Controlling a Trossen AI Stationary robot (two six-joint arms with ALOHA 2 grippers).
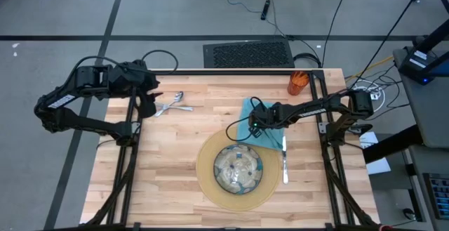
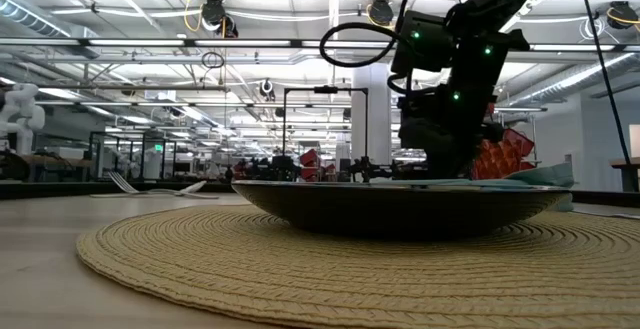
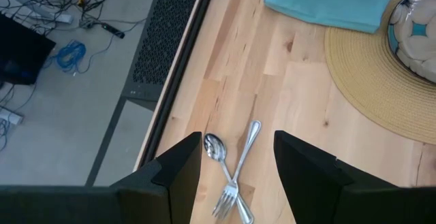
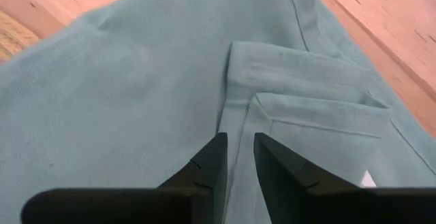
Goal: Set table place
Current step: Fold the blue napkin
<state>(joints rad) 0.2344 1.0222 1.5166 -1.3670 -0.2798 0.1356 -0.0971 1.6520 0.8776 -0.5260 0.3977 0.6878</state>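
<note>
A: What's at the left of the high view?
B: The left gripper hangs at the table's upper left edge, jaws apart, nothing between them. Just right of it the spoon and fork lie crossed.

A: And the middle?
B: The bowl sits on the mat, low centre. Above it the right gripper is down on the napkin, jaws nearly together, nothing pinched between them.

A: Further right?
B: The knife lies beside the mat; the cup stands upper right.
</note>
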